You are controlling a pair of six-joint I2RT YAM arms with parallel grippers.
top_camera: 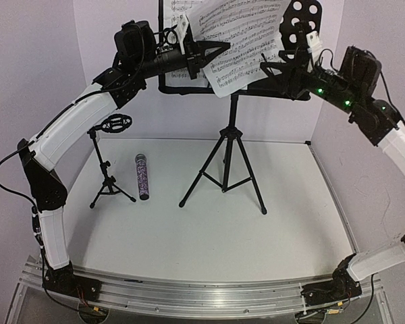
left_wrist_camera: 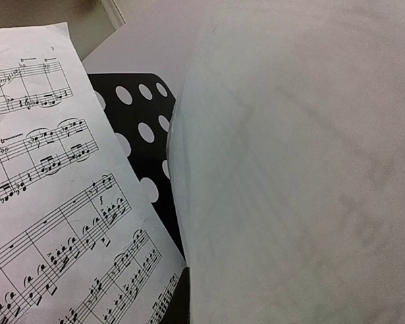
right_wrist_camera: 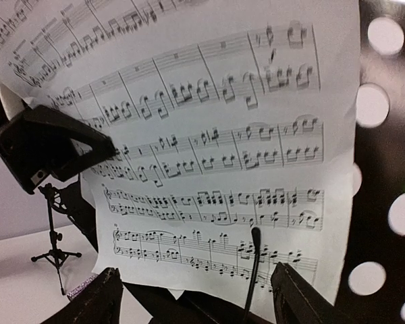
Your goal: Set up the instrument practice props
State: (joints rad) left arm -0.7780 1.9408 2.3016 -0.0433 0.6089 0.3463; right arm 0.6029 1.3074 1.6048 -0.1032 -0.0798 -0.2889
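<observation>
The black tripod music stand [top_camera: 224, 169] stands mid-table, its perforated desk [top_camera: 304, 20] up at the back. A printed music sheet [top_camera: 239, 40] leans tilted across the desk, a second sheet [top_camera: 179, 10] behind it at the left. My left gripper [top_camera: 206, 55] is shut on the tilted sheet's left edge; in the left wrist view its fingers are hidden behind that sheet's blank back [left_wrist_camera: 290, 175], beside the other sheet [left_wrist_camera: 47, 189]. My right gripper [right_wrist_camera: 196, 304] is open in front of the sheet's lower right edge, not touching it. The glittery microphone [top_camera: 142, 177] lies beside the small mic stand [top_camera: 108, 169].
A thin black retainer wire [right_wrist_camera: 253, 270] rises over the sheet's lower edge between my right fingers. The left gripper's finger [right_wrist_camera: 47, 145] shows at the sheet's left edge. White walls close in the back and sides.
</observation>
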